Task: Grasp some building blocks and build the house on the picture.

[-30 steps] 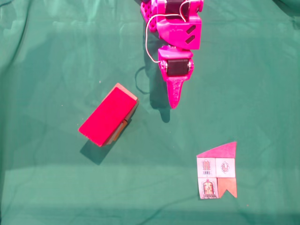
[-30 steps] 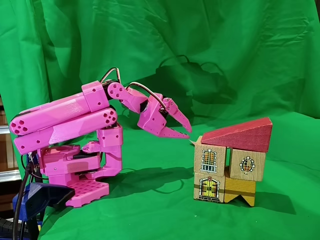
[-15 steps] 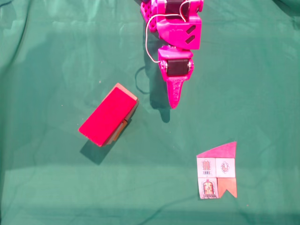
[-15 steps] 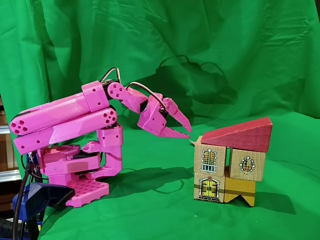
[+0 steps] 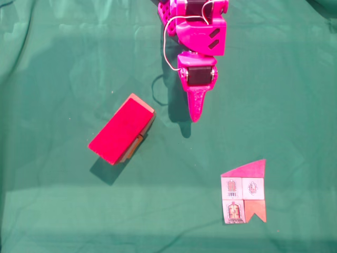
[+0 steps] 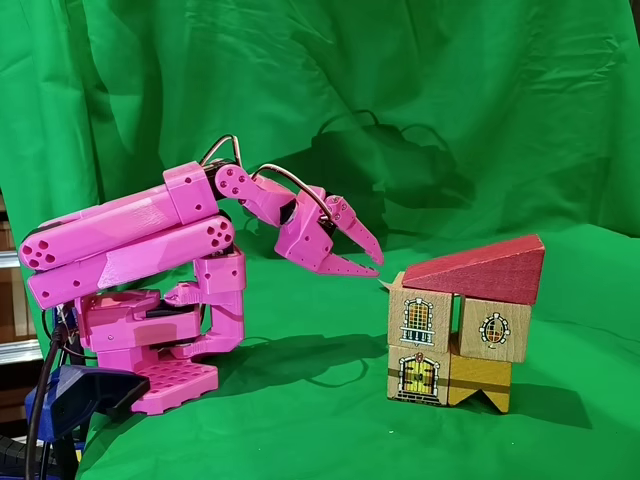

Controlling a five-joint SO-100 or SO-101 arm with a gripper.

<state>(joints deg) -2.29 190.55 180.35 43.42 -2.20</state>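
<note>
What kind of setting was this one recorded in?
Probably a hobby or home-lab tabletop set up for filming: green cloth covers the table and hangs as a backdrop, a magenta printed arm sits on it, and a toy block house stands beside a house picture card.

A long red roof block (image 5: 121, 128) is lying diagonally on the green cloth in a fixed view from above, covering other blocks beneath it. From the side, the house (image 6: 462, 322) is standing upright: four wooden blocks, two painted with windows, one with a door, carrying the slanted red roof. The picture (image 5: 244, 192) is lying flat, well apart.
</note>
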